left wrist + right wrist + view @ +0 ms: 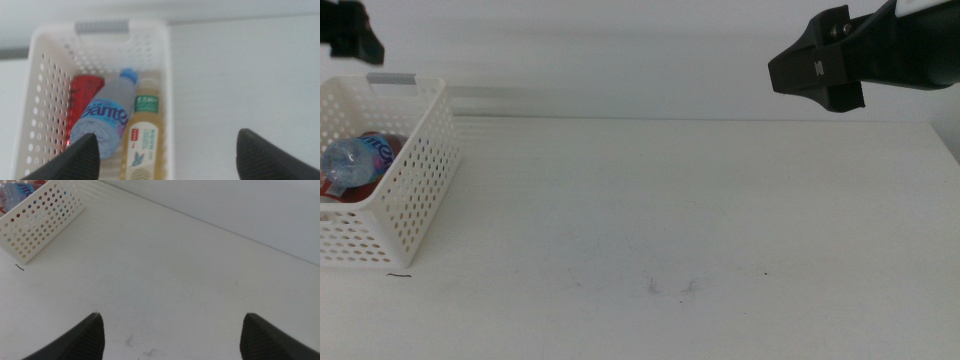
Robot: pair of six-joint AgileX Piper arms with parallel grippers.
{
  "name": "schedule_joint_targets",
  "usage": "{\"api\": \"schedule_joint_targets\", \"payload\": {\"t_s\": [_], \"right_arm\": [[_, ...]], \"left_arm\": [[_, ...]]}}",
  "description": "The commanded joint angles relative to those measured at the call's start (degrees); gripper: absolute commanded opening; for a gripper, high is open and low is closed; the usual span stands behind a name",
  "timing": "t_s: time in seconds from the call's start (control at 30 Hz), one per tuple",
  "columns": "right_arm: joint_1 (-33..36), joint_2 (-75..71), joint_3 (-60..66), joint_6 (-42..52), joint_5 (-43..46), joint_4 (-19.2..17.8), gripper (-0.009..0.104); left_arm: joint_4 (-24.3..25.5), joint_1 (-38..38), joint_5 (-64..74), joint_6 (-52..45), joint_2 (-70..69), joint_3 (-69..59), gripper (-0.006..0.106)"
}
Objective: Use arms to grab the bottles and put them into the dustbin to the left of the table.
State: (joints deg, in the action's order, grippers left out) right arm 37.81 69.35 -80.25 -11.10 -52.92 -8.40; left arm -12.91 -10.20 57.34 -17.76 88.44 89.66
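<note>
The white dustbin (415, 190) stands at the table's (700, 200) left edge. In the left wrist view the dustbin (150, 35) holds all three bottles lying side by side: the red soda can (82, 95), the clear water bottle (107, 115) with a blue cap, and the yellow juice bottle (142, 145). The middle view shows only the water bottle (355, 158) and a bit of the red can (350, 192). My left gripper (167, 134) hangs above the dustbin, open and empty; it shows at the top left (355, 35). My right gripper (810, 72) is raised at the upper right, open and empty (171, 315).
The tabletop shows faint dark scuff marks (670, 287) near the front middle and a small dark mark (398, 275) by the dustbin's front corner. The right wrist view shows the dustbin (40, 225) far across the bare table (175, 270). A pale wall stands behind.
</note>
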Motion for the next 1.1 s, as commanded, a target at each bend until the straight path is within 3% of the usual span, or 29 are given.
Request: {"api": "schedule_joint_targets", "payload": {"t_s": [0.0,0.33,0.5,0.63,1.07], "right_arm": [[0.0,-0.3,-0.3,0.2,0.4,-0.5,0.088],[0.0,-0.3,-0.3,0.2,0.4,-0.5,0.088],[0.0,-0.3,-0.3,0.2,0.4,-0.5,0.088],[0.0,-0.3,-0.3,0.2,0.4,-0.5,0.088],[0.0,-0.3,-0.3,0.2,0.4,-0.5,0.088]], "left_arm": [[-0.7,1.5,1.9,1.3,-5.4,-0.1,0.094],[-5.7,7.4,-8.6,1.8,-35.0,-17.3,0.094],[-1.7,7.4,-12.2,5.4,-46.3,-25.0,0.094],[-0.7,7.4,-12.1,6.9,-50.9,-27.3,0.094],[-5.4,7.4,-14.7,4.4,-52.7,-28.9,0.094]]}}
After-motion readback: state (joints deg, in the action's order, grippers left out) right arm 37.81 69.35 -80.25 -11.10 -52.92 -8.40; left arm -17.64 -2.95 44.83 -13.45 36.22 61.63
